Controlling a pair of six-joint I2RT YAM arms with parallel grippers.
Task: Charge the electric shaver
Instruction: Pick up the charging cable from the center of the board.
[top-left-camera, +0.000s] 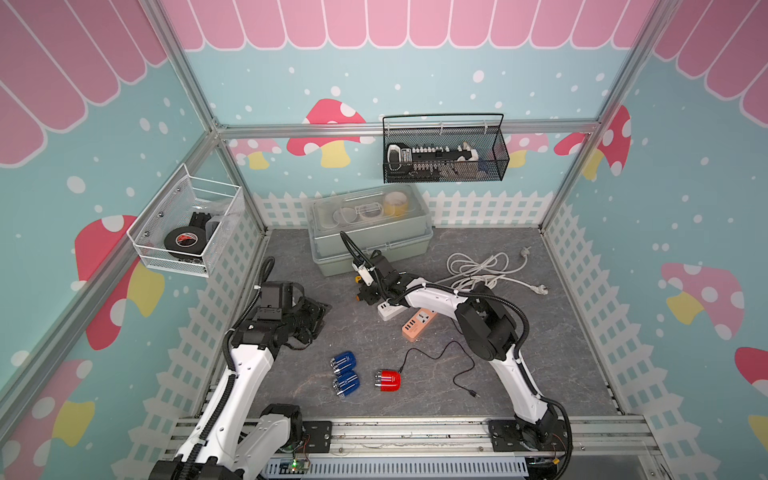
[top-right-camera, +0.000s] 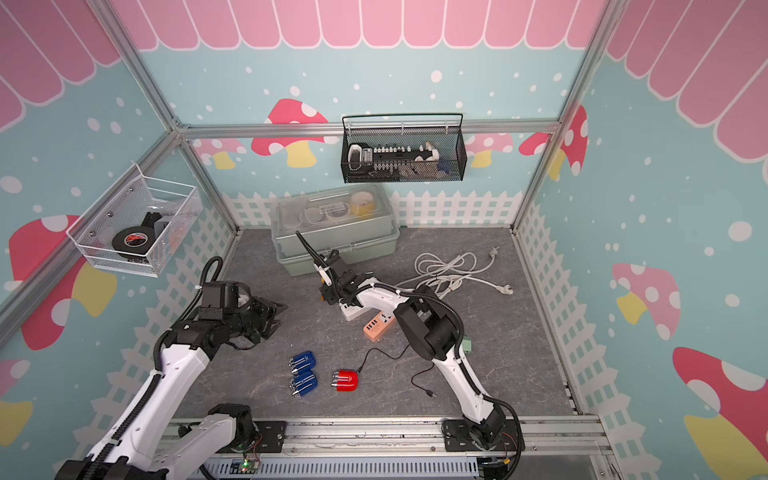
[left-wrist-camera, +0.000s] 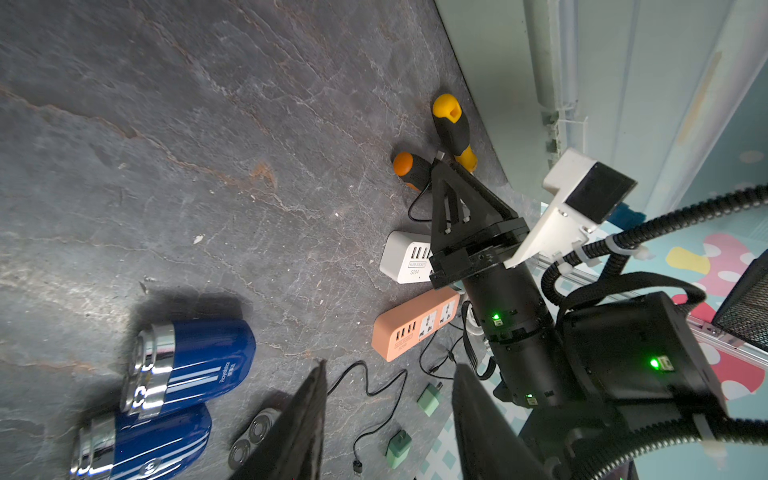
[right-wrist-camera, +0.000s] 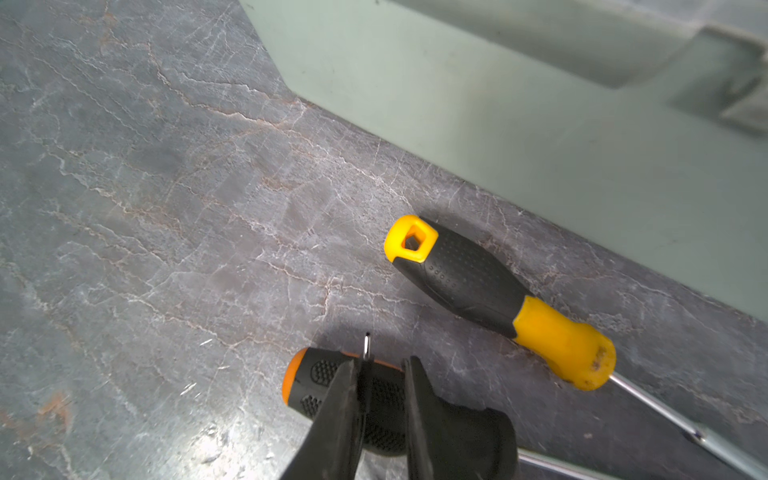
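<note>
Light, glossy and probably slippery, the red shaver (top-left-camera: 387, 380) lies near the front of the counter (top-left-camera: 540, 332), best gripped across its body; the right pincer (right-wrist-camera: 382, 361) pinches a small plug (right-wrist-camera: 367, 343), the left pincer (left-wrist-camera: 390, 365) gapes empty.

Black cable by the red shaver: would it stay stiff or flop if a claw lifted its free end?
Probably floppy: the black cable lies in loose curves. Likely light, being thin. Its other end seems joined to the red shaver, so lifting may drag that.

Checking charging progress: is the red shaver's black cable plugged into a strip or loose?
Loose: the thin black cable's free plug lies on the grey stone-look tabletop, apart from the orange power strip.
</note>
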